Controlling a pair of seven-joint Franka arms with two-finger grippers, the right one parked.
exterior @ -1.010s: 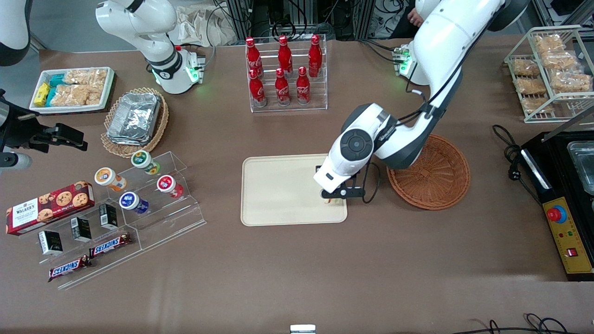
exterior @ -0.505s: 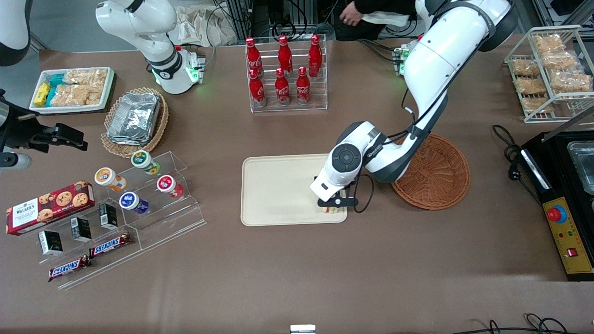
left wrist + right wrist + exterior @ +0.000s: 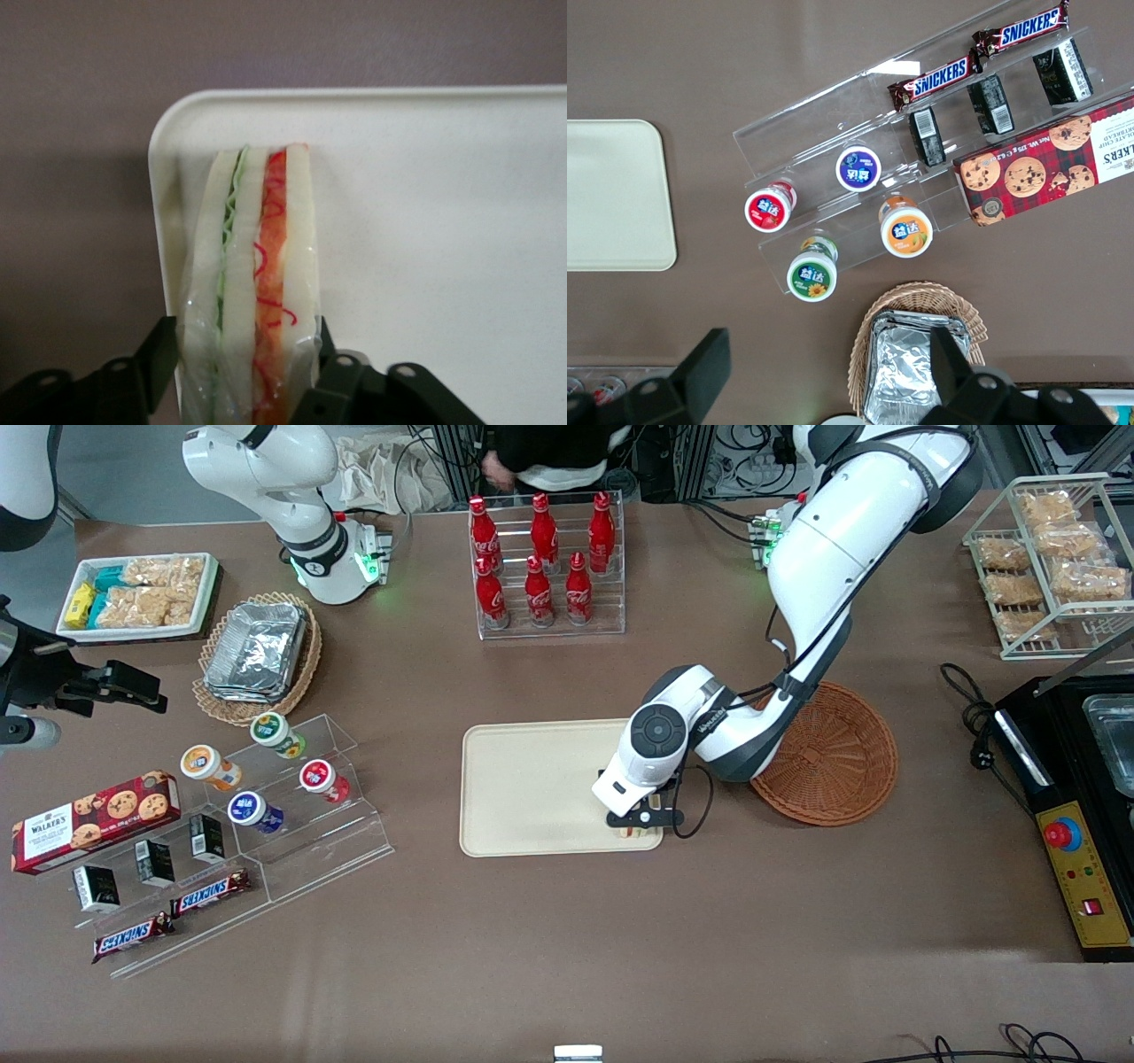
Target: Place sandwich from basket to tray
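The brown table (image 3: 567, 921) carries racks of bottles and snacks, with the cream tray (image 3: 532, 788) near its middle and the reddish woven basket (image 3: 833, 757) just beside it toward the working arm's end. Over the last second the left arm has come down over the tray's corner nearest the front camera on the basket side; the hand (image 3: 640, 821) now sits lower and closer to that corner than a moment ago. In the wrist view the hand (image 3: 248, 367) is opening around the sandwich (image 3: 255, 283), its dark fingers (image 3: 159, 354) beside both bread faces, green and red filling showing on the cut edge. The sandwich hangs over the tray's rounded corner (image 3: 168, 142), close to the rim, and looks at or near the tray surface, though contact cannot be confirmed. The basket now lies empty, so the carry appears finished and the release is already under way. Being so near the rim, the wedge could tip onto the edge once let go.
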